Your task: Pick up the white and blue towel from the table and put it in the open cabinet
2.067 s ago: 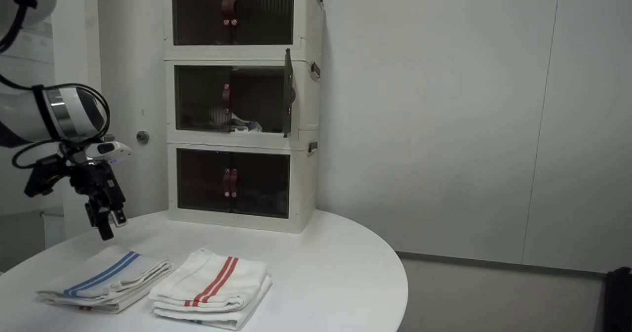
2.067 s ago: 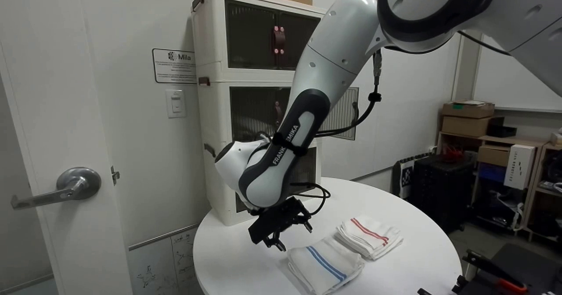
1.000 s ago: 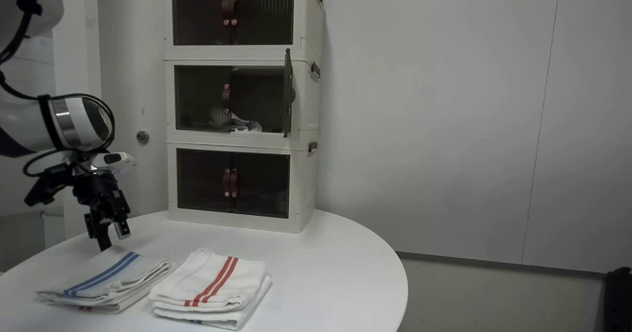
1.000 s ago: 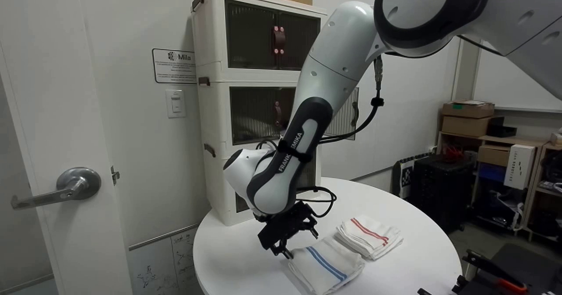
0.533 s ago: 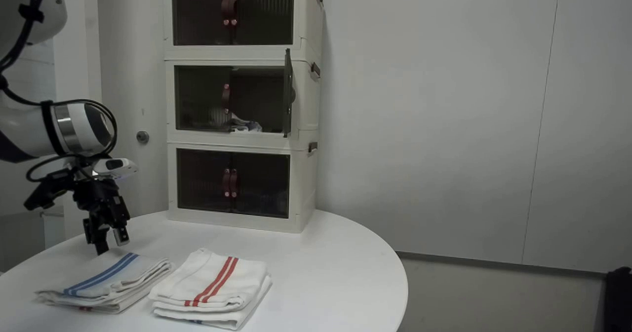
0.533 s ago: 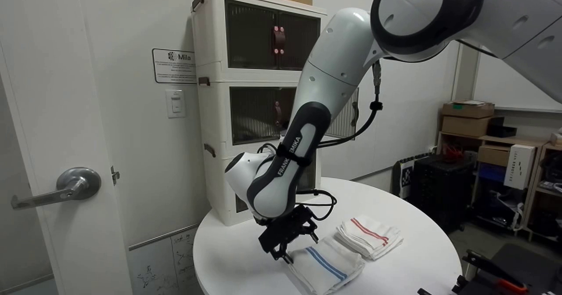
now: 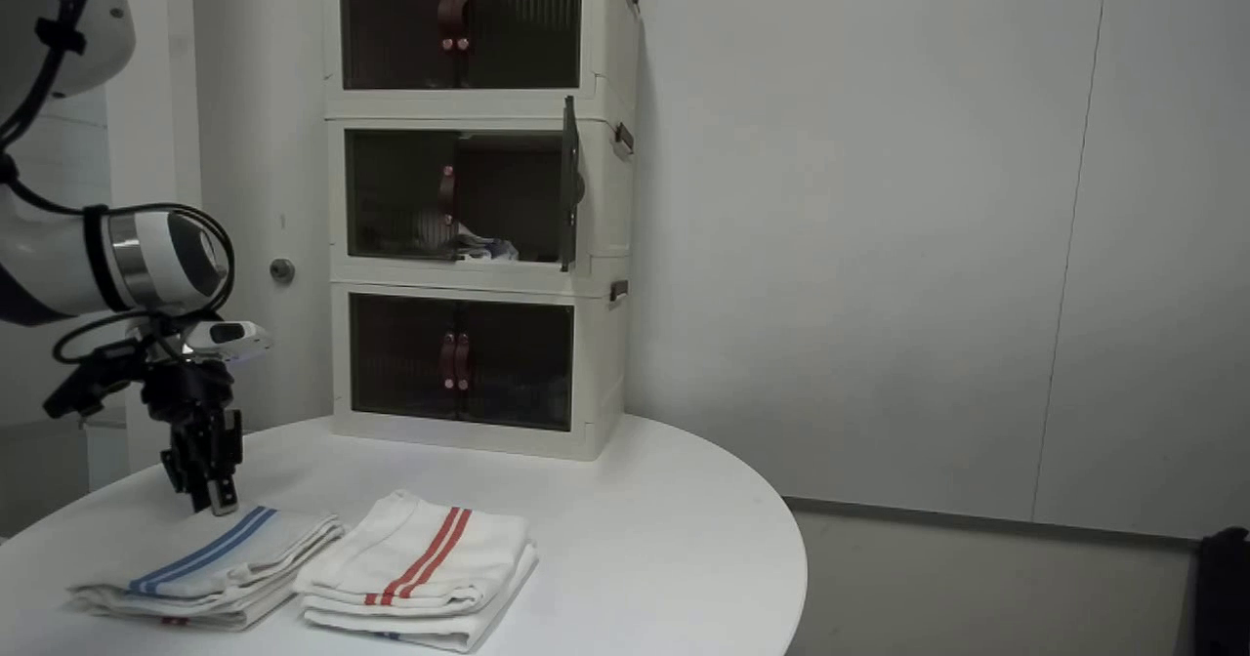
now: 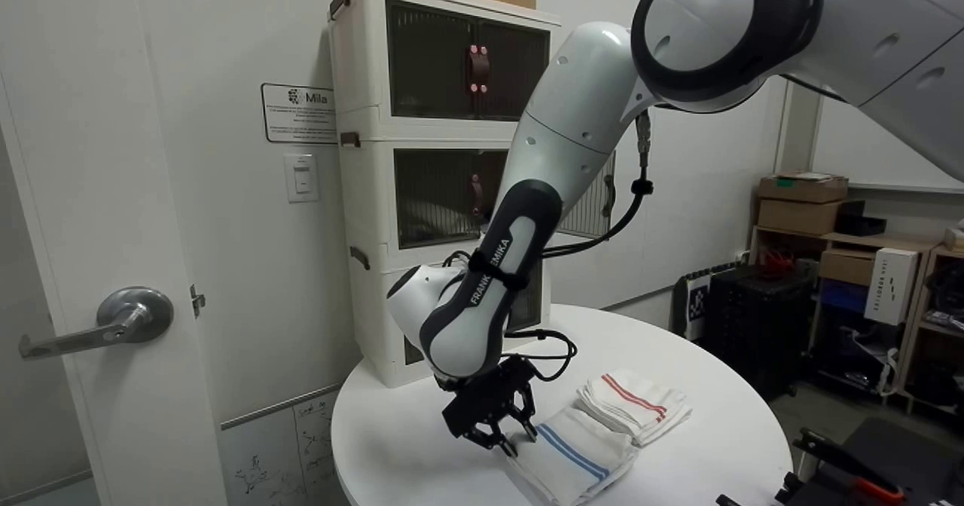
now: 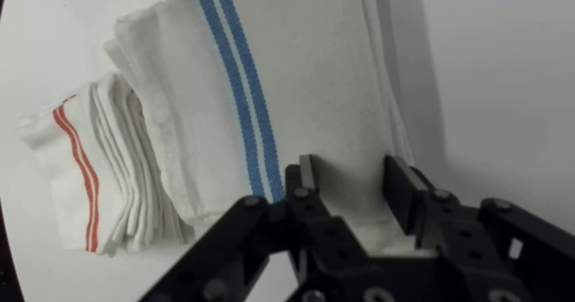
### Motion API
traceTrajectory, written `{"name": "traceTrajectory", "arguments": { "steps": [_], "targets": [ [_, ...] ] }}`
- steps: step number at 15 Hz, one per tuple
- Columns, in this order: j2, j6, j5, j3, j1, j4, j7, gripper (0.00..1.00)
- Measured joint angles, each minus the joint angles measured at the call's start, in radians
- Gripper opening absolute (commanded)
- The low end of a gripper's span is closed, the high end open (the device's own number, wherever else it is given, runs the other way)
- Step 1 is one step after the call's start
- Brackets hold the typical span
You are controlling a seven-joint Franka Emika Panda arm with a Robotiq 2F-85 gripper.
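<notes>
The white and blue towel (image 7: 283, 535) lies folded on the white table (image 7: 664, 549), its two blue stripes showing in all views. At its edge my gripper (image 8: 523, 446) points down, fingertips at the cloth. In the wrist view the gripper (image 9: 351, 160) is part-way open. One finger stands just beside the blue stripes, the opposite one at the towel's outer edge, with shaded cloth (image 9: 350, 180) between and below them. The cabinet (image 7: 607, 217) is the tower's middle unit. Its right-hand door (image 7: 570, 187) stands swung out; a whitish cloth (image 7: 488, 248) lies inside.
A stack of white towels with red stripes (image 7: 420, 558) lies right beside the blue-striped one. Dark-fronted units (image 7: 459, 363) with closed doors sit below and above the cabinet. A room door with a lever handle (image 8: 135, 316) stands near the table.
My gripper has come down to the towel, and its fingers have drawn nearer each other over the last half second. The towel has shifted slightly away from the gripper. The cabinet door has not moved.
</notes>
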Motion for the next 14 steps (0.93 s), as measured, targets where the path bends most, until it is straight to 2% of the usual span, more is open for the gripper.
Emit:
{"name": "traceTrajectory", "arguments": {
  "steps": [3, 6, 14],
  "targets": [
    [0.001, 0.0, 0.008, 0.0, -0.001, 0.001, -0.006, 0.08],
    [0.0, 0.001, 0.016, 0.0, -0.002, 0.005, -0.007, 0.11],
    [-0.078, 0.022, 0.046, 0.005, 0.0, 0.014, -0.007, 0.11]
  ]
}}
